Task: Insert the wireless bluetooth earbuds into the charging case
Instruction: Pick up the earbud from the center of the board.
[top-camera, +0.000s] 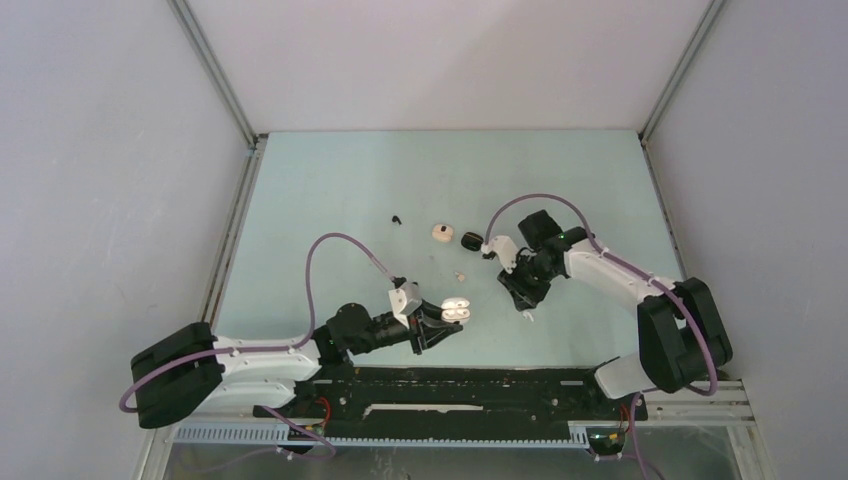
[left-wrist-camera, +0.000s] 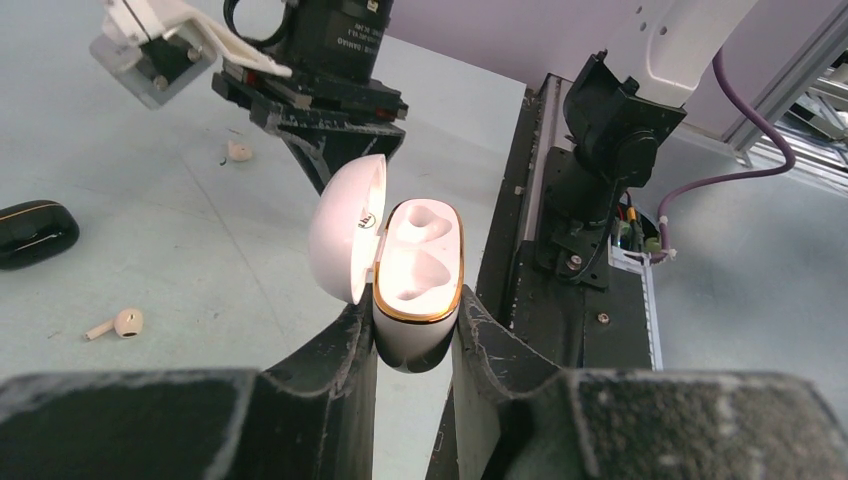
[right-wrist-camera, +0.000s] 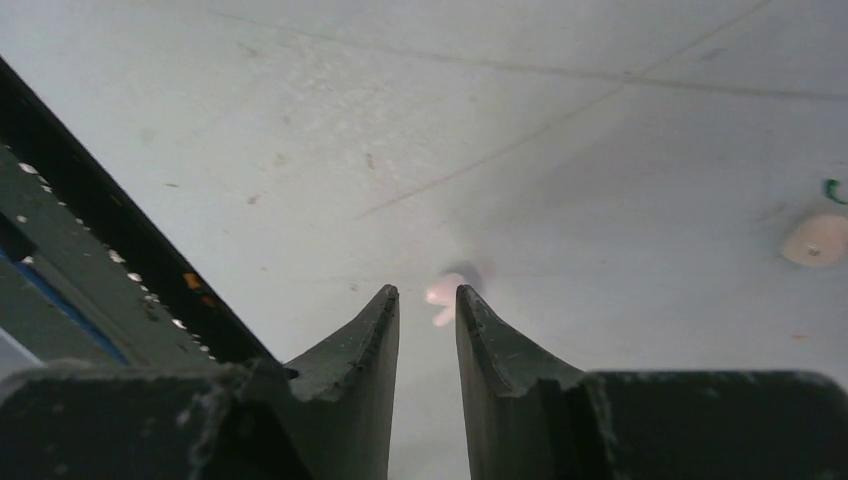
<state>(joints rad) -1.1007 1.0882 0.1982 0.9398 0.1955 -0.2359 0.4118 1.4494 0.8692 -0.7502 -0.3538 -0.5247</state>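
My left gripper (top-camera: 440, 322) is shut on the white charging case (left-wrist-camera: 418, 300), well above the near table. The case has a gold rim. Its lid (left-wrist-camera: 345, 235) stands open and both sockets show empty. My right gripper (right-wrist-camera: 428, 295) points down at the table just right of the case, jaws a little apart with nothing between them. A pinkish-white earbud (right-wrist-camera: 445, 292) with a short stem lies on the table just past its fingertips (right-wrist-camera: 385, 305). From above this earbud (top-camera: 526, 317) sits at the near side of the right gripper (top-camera: 521, 293). Another stemmed earbud (left-wrist-camera: 125, 322) lies left of the held case.
A black closed case (top-camera: 472, 240) and a beige case (top-camera: 440, 232) lie mid-table beyond the grippers. There is a small beige bud (top-camera: 460, 275) between them and the held case. A round beige piece (right-wrist-camera: 815, 240) shows at the right. The black base rail (left-wrist-camera: 560, 300) runs close by.
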